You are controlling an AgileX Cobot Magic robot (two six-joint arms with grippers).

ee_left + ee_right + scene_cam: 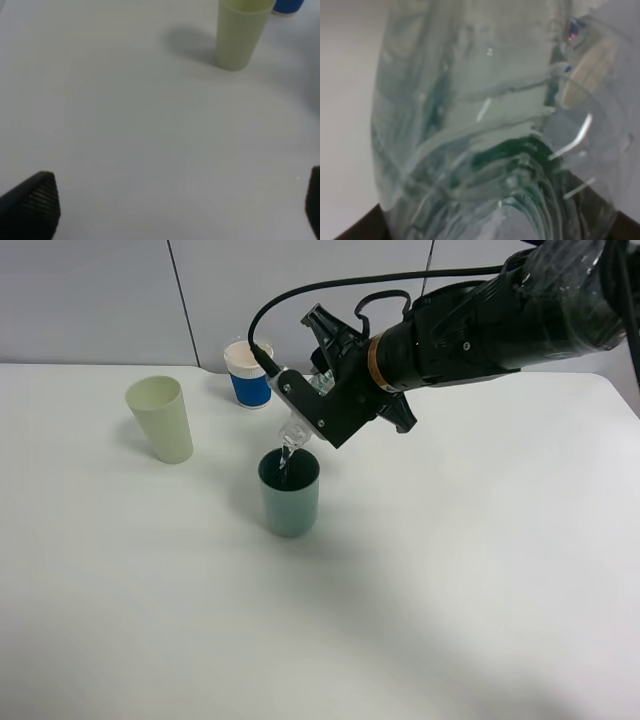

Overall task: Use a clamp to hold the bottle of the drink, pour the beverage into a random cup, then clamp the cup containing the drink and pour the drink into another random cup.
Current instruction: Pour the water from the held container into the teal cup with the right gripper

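right clamp (300, 408) is clenched on the bottle (291, 432), reaching in from the right side of the table (480, 590) with its wrist rolled over. from where i stand the bottle's long axis runs at a steep slant: base up inside the jaws, ridged neck pointing down and a little left. its mouth hangs right over the open top of the teal tumbler (290, 502), close above the rim, and i can't tell if it touches. a thin thread of the beverage (288, 454) drops from the mouth into the dark inside. the blue paper cup (248, 375) stands behind the tumbler, slightly left, near but apart. left gripper (172, 207) hovers over bare table with jaws spread wide and empty, the pale yellow-green tumbler (239, 35) ahead of it. i'd say the pour is safe only while that mouth sits within the rim's circle. the right arm looks the nearer one for taking the tumbler after.
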